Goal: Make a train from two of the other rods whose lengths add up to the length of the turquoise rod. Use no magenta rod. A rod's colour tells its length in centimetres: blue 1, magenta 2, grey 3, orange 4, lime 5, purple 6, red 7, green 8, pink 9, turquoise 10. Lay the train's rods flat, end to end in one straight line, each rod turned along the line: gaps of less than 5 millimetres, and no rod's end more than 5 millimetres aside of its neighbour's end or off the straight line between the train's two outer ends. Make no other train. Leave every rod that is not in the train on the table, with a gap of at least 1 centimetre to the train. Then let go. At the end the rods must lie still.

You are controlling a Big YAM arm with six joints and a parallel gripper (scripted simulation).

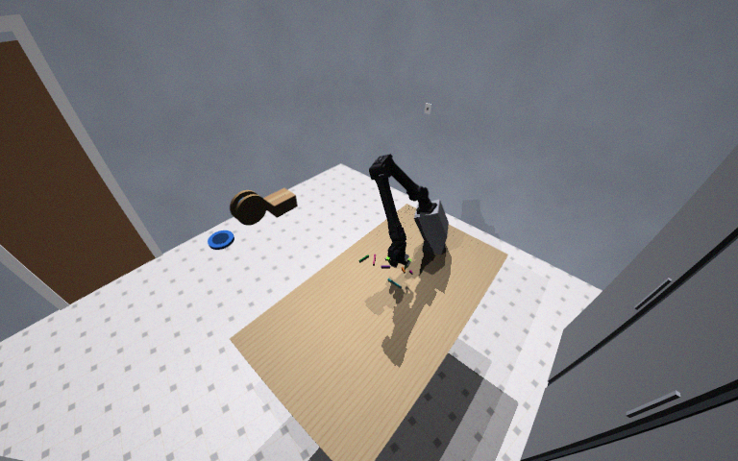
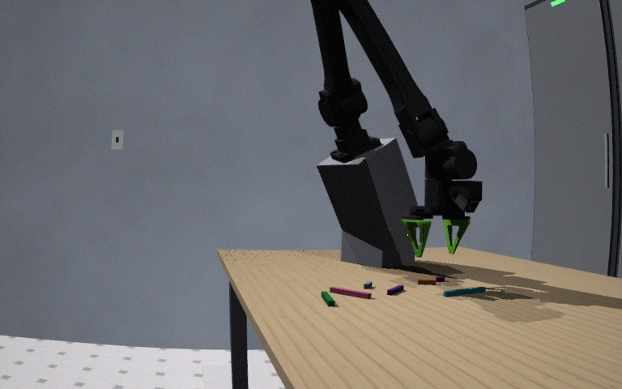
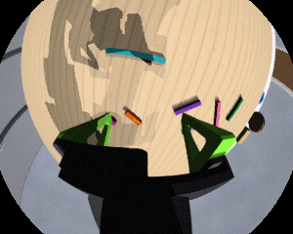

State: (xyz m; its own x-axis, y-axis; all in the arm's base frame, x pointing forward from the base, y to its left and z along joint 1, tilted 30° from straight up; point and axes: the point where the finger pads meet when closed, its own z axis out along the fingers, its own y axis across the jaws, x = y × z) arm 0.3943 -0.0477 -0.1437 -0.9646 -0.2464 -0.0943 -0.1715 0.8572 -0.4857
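Observation:
My gripper (image 2: 435, 255) (image 3: 146, 116) is open and empty, above the table. An orange rod (image 2: 427, 281) (image 3: 133, 117) and a purple rod (image 2: 394, 290) (image 3: 188, 106) lie apart on the table; in the wrist view the orange one shows between the fingertips. A turquoise rod (image 1: 394, 283) (image 2: 464, 291) (image 3: 136, 54) lies farther out. A magenta rod (image 2: 440, 279) (image 3: 113, 122) lies near the orange one, partly behind a finger in the wrist view. A grey rod (image 2: 368, 285) is mostly hidden in the wrist view. A pink rod (image 2: 350, 292) (image 3: 218, 112) and a green rod (image 1: 363, 258) (image 2: 327, 298) (image 3: 234, 108) lie side by side, apart.
The wooden table (image 1: 315, 342) (image 2: 401, 347) carries the arm's grey base block (image 1: 433, 228) (image 2: 367, 207). The arm's shadow falls across the turquoise rod's area. A blue round object (image 1: 220, 239) lies on the floor beyond the table.

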